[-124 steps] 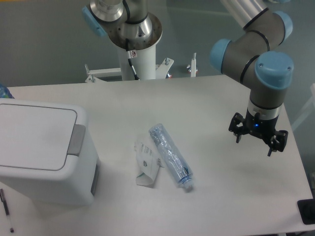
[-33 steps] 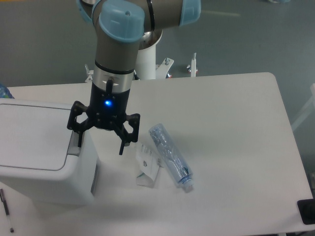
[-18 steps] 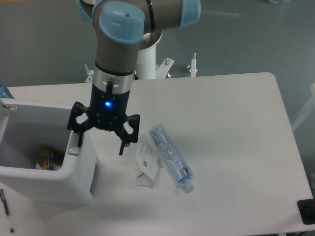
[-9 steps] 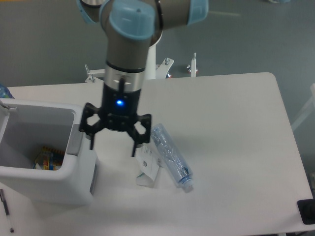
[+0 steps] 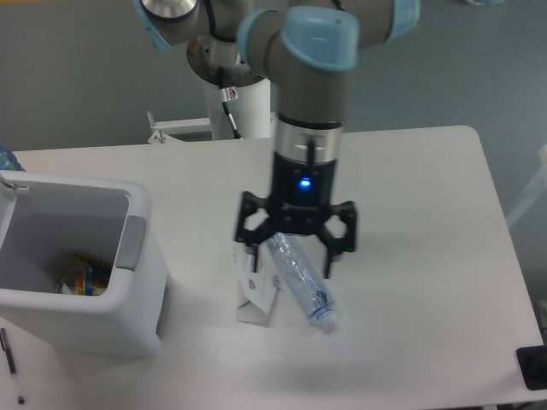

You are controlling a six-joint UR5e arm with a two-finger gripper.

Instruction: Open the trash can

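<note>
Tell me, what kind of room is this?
Probably a robot lab: a robot arm on a pedestal stands over a plain white table holding an open trash can, a plastic bottle and a flattened carton.

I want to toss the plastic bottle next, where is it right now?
The bottle lies on its side near the middle of the table, right beside a small white carton and directly under the open hand.

The trash can point(image 5: 128, 295) stands open at the table's point(image 5: 427, 213) left edge. The gripper point(image 5: 293, 266), jaws spread, hovers over the bottle point(image 5: 301, 286) mid-table.
</note>
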